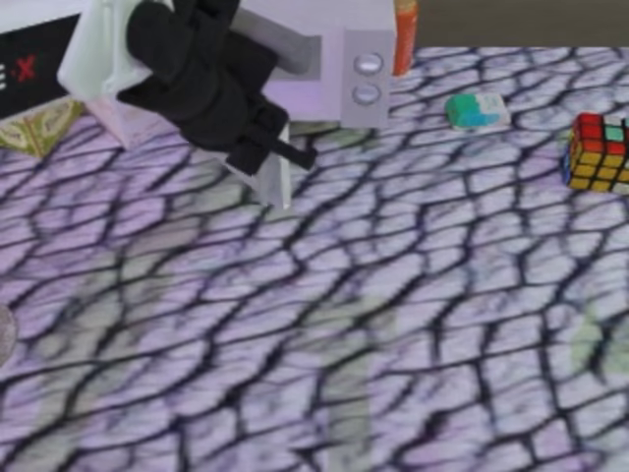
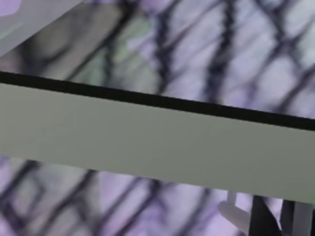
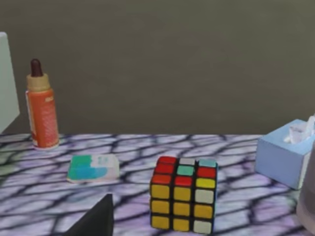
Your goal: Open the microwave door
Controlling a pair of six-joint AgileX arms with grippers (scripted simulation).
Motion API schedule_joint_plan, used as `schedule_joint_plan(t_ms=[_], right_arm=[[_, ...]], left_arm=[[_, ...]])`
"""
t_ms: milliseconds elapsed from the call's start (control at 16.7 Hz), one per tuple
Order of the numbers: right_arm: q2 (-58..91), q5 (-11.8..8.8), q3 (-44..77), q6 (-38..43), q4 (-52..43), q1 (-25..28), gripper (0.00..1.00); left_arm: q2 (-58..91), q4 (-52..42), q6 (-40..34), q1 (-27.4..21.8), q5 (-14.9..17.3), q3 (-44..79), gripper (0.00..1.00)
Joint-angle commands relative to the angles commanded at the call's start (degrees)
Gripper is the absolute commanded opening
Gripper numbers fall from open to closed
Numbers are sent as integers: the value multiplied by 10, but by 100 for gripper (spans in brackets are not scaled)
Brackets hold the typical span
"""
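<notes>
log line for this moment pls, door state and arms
microwave door swung open | left gripper at door's free edge | microwave at table's far left | right arm out of top view

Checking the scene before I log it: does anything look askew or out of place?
Only the microwave door: it stands swung out from the front, with the left pincer at its edge. The cube and small box sit flat.

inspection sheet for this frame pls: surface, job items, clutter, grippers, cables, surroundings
Surface: table with a purple cracked-stone pattern.
Job's things: microwave at top view's back left; microwave door swung out, open.
Clutter: Rubik's cube, teal-white pack, orange dropper bottle, blue tissue box, patterned box.
Grippers: left gripper at the door's edge, fingers unclear; right gripper partly seen in right wrist view.
Cables: nothing seen.
Surroundings: plain dark wall.
</notes>
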Motion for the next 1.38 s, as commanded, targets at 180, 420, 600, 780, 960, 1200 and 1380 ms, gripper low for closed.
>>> schedule_joint_plan(t_ms=[180,420,600,780,960,1200,1380], right_arm=[[0,0,0,0,0,0,100],[0,0,0,0,0,0,100],[0,0,0,0,0,0,100],[0,0,0,0,0,0,100],[0,0,0,0,0,0,100],[0,0,0,0,0,0,100],[0,0,0,0,0,0,100]], left_arm=[[-15,-2,43,17,22,-17,0],[-25,-4,73,28,38,-30,0],[-25,-4,73,28,38,-30,0],[-25,-4,73,28,38,-30,0],[-25,-4,73,28,38,-30,0],[-25,-4,73,28,38,-30,0],[-25,-4,73,28,38,-30,0]])
